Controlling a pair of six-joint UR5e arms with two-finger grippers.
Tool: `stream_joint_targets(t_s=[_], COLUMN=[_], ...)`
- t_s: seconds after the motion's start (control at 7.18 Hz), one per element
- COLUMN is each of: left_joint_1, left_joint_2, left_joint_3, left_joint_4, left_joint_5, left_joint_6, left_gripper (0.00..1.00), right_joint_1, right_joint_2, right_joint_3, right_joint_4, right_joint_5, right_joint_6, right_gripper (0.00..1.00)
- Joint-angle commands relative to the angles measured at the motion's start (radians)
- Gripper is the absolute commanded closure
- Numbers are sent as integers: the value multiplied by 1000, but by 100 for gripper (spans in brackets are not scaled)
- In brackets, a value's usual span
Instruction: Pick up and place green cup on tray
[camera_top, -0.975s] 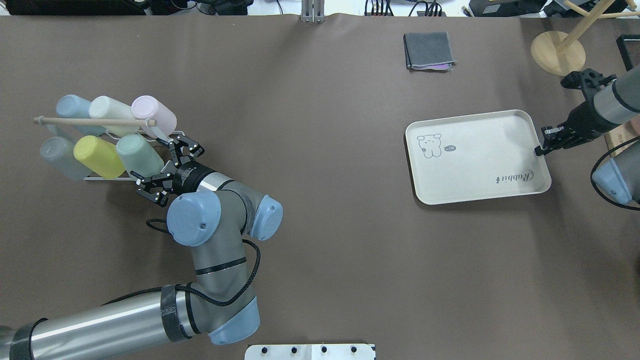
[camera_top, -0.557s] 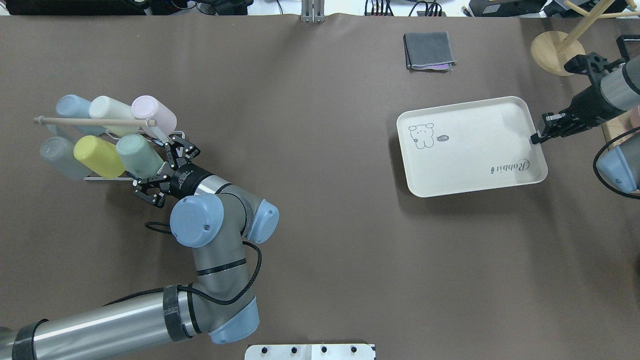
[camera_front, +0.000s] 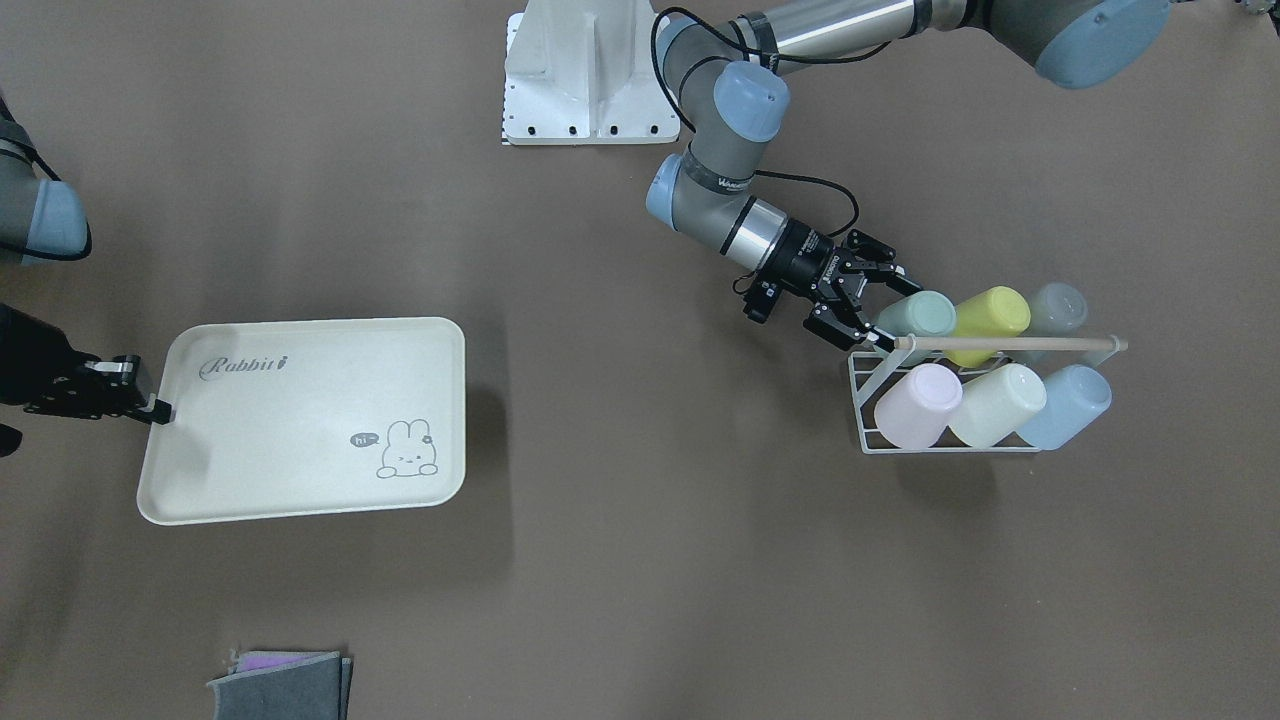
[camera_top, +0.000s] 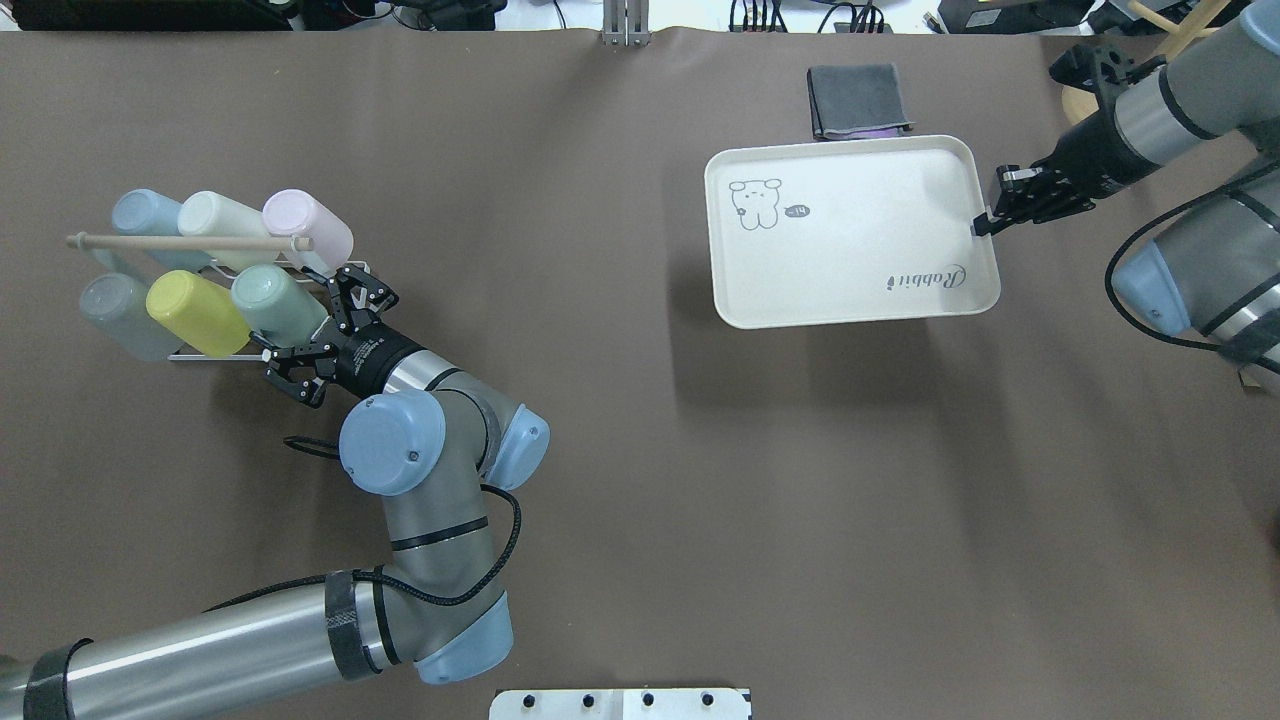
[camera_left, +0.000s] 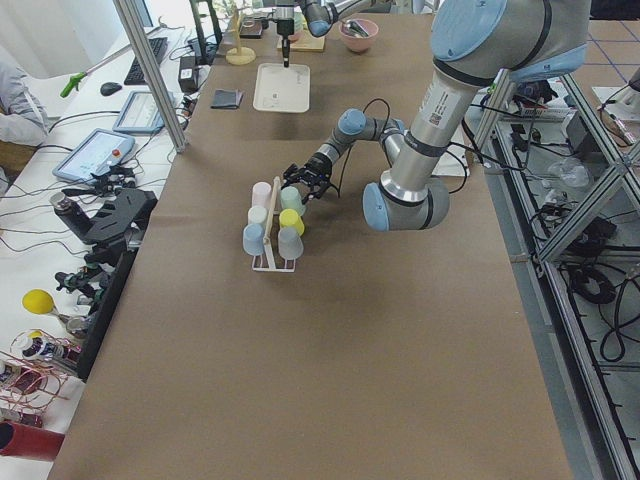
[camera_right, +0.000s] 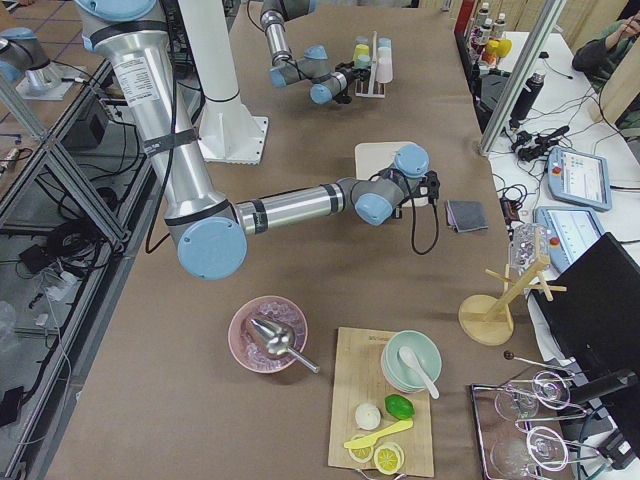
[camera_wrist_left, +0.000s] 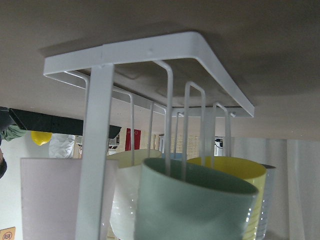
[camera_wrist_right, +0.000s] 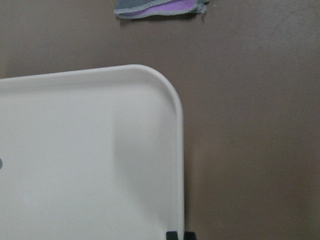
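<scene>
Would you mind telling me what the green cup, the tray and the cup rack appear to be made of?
The green cup looks like matte plastic: opaque pastel, soft even shading. The tray seems smooth cream plastic, possibly melamine: moulded rim, printed grey drawing. The rack looks like white-coated metal wire, thin bent rods; its top bar appears bare wood.

Green cup (camera_top: 272, 303): small plain mint-green tumbler, no handle, matte. It lies tilted on a white wire rack (camera_top: 352, 268) on the robot's left side of the table. It sits in the row nearer the robot, at the end toward the table's middle, just beside a yellow cup (camera_top: 195, 312).

Tray (camera_top: 850, 250): cream rectangle with rounded corners, a raised rim, grey "Rabbit" script and a bunny drawing face up. It is at the far right of the table and roughly level. The right gripper (camera_top: 982, 226) pinches its short rim. An offset shadow suggests it's lifted off the table.
</scene>
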Motion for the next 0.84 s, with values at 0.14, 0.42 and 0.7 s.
stream_joint_targets(t_s=[0.14,0.42,0.7], left_joint_1=[0,0,0], left_joint_2=[5,11,13], left_joint_3=[9,6,4], left_joint_4=[-1,0,3], left_joint_5=[25,32,32], left_joint_6=[-2,-2,0], left_gripper=[14,21,55], right_joint_1=[-146,-259,-294], right_joint_2=[97,106,115], right_joint_3=[-12,-32,-32], right_joint_4=[102,209,224], right_joint_5=[-154,-259,-262], right_joint_6=[212,374,459], right_gripper=[100,100,100])
